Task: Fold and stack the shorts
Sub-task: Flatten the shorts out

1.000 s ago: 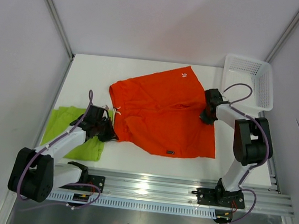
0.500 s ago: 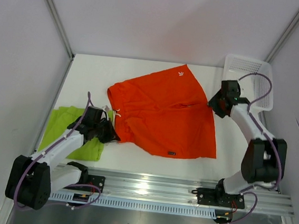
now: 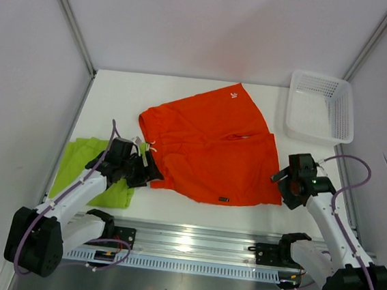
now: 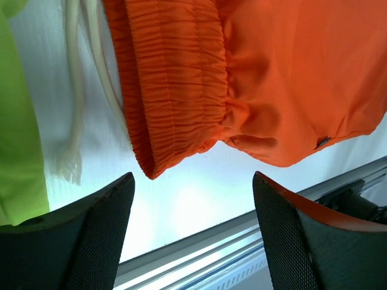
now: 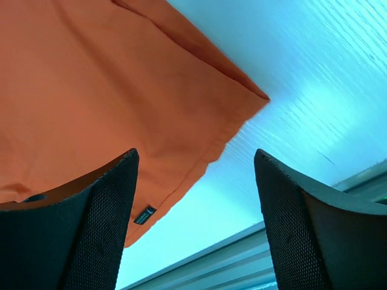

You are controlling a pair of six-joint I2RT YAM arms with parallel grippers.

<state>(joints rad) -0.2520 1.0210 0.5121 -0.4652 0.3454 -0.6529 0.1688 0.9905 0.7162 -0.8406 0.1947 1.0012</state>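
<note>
Left gripper (image 4: pixel 192 181): jaws wide apart, nothing between the pads. It sits low over the table (image 3: pixel 150 93). White surface shows in the gap between the fingers.
- Just beyond the tips lies the near corner of the orange shorts' (image 3: pixel 213 154) waistband (image 4: pixel 175 78), gathered and ribbed. It does not touch either finger.
- Left of the waistband the white drawstrings (image 4: pixel 75 90) lie loose on bare table.
- Past the drawstrings is the edge of the lime green shorts (image 3: pixel 82 165). A white strip keeps the two pairs apart.

Right gripper (image 5: pixel 196 157): jaws wide, holding nothing.
- Its left finger hangs above the orange hem near a small dark label (image 5: pixel 144 215). Its right finger is over bare table.
- The hem corner points into the gap ahead of the tips. The left finger does not touch the cloth.

Orange shorts: spread flat mid-table, not folded.
- The waistband faces left and the leg hems face right.
- The white logo (image 3: pixel 234 94) is at the far corner.
- One fold ridge runs across the upper right part.

Green shorts: at the near left of the table, with the left forearm crossing over their right side.

Margins:
- A narrow white strip runs between the orange near hem and the metal rail (image 3: pixel 204 245).
- A wider band of table shows on the far side.
- There is an open patch to the right of the hem corner.
- The white mesh basket (image 3: pixel 321 76) sits in the far right corner, well apart from both grippers.
</note>
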